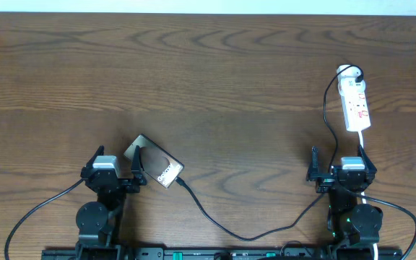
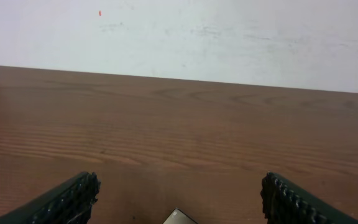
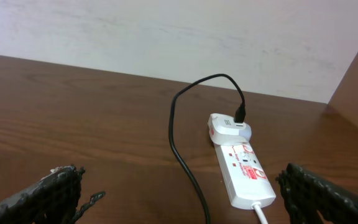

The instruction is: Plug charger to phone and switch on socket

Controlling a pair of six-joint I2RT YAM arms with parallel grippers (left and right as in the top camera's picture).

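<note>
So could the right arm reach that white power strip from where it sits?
Probably yes: the power strip lies just ahead of the open right gripper, nothing standing between; only the thin charger cable runs alongside.

Premises: a robotics laboratory test bench. Grounds: a left robot arm (image 1: 96, 217) and a right robot arm (image 1: 360, 220) stand fixed to a black mounting rail (image 1: 215, 254) along the near edge of a wood-grain table (image 1: 208, 79). A white power strip (image 1: 355, 107) lies on the tabletop. Black cables (image 1: 35, 213) loop from the grippers. A plain, scuffed white wall (image 2: 229, 31) stands behind.
</note>
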